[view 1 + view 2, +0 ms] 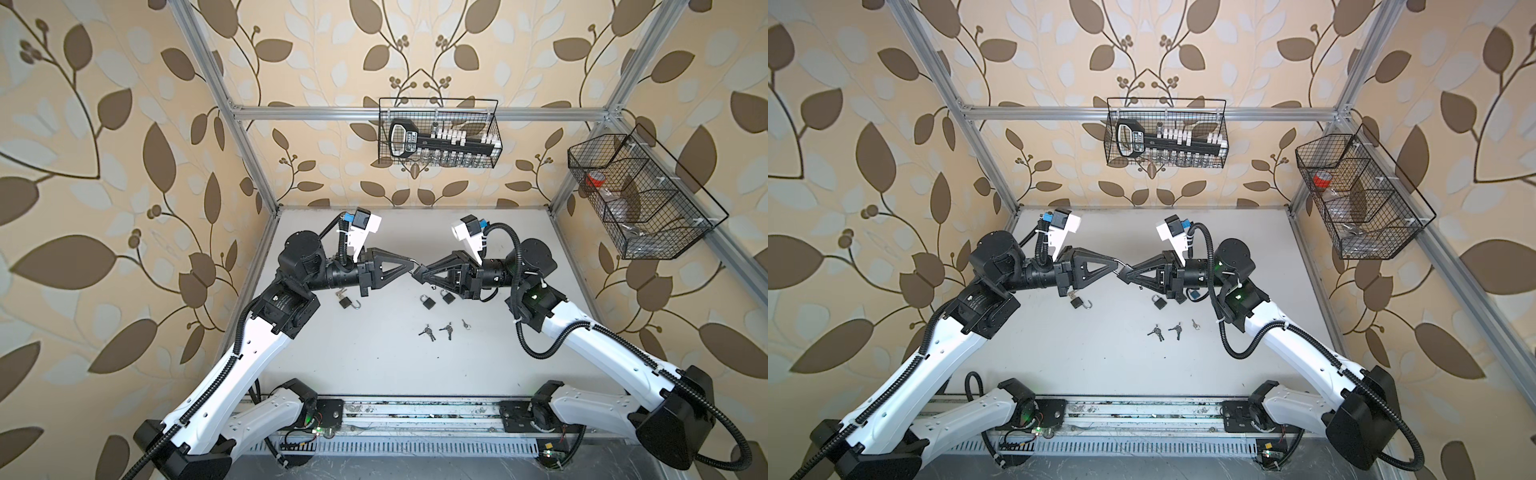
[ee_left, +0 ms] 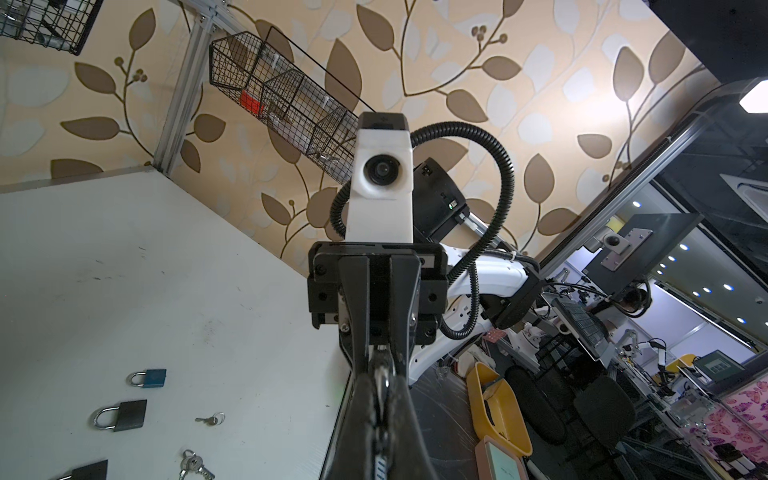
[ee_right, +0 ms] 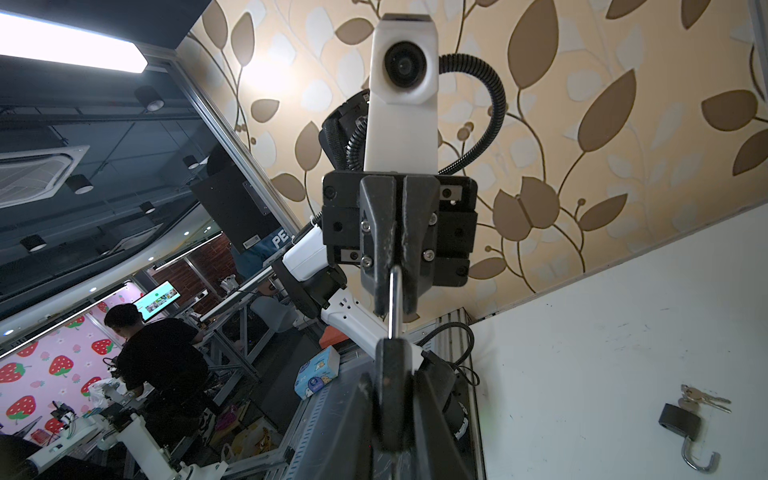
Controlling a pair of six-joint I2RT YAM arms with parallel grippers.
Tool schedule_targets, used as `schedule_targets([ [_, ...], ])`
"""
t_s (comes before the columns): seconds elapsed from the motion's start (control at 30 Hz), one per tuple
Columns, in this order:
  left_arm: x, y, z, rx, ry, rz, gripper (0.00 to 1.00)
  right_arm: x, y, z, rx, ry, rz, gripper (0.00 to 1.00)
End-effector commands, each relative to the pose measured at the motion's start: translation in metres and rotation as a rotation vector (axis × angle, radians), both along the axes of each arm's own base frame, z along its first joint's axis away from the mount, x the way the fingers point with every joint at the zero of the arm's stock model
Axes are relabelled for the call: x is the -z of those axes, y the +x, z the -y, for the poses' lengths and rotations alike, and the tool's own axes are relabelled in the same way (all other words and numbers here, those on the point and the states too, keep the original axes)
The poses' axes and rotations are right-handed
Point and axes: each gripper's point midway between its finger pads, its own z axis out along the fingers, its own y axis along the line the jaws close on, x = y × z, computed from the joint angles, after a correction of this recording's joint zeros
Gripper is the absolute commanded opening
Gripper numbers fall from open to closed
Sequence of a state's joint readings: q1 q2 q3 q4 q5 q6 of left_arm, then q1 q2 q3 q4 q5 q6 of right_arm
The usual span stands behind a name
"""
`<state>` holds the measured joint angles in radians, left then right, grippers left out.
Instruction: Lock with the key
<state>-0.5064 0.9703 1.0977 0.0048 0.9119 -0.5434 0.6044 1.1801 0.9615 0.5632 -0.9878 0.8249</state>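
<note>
Shackle [image 3: 395, 297] of the small black padlock [image 3: 391, 374] sits pinched in your left gripper [image 1: 409, 264]. Right gripper [image 1: 417, 274], at three o'clock, clamps the body.

Left gripper [image 1: 406, 264] and right gripper [image 1: 419, 275] meet tip to tip above the table [image 1: 353, 365], the held padlock [image 3: 392, 374] between their jaws; below the left jaws lies a loose padlock [image 1: 348, 301], keys [image 1: 341, 293] touching it; below the right jaws, three padlocks [image 1: 427, 301] side by side; from there toward the arm bases, three key sets [image 1: 427, 331] in a row.
</note>
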Motion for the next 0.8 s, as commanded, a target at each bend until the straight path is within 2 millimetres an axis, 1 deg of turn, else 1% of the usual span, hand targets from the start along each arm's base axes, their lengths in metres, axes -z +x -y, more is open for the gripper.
schedule_targets([
  [0.0,0.018,-0.003,0.012,0.044,0.034,-0.017,0.00,-0.044,-0.013,0.007,-0.018,0.095,0.124,0.00],
  [0.2,0.024,-0.006,0.018,0.065,0.048,-0.022,0.00,-0.047,-0.013,0.009,-0.011,0.103,0.126,0.00],
  [0.4,0.029,-0.011,0.020,0.085,0.065,-0.025,0.00,-0.057,-0.013,0.012,0.015,0.124,0.140,0.00],
  [0.57,0.044,-0.016,0.026,0.096,0.097,-0.035,0.00,-0.069,-0.012,0.018,0.013,0.130,0.174,0.00],
  [0.63,0.051,-0.021,0.031,0.120,0.109,-0.046,0.00,-0.074,-0.013,0.018,0.006,0.128,0.186,0.00],
  [0.77,0.068,-0.030,0.045,0.162,0.136,-0.074,0.00,-0.077,-0.010,0.017,0.016,0.113,0.209,0.00],
])
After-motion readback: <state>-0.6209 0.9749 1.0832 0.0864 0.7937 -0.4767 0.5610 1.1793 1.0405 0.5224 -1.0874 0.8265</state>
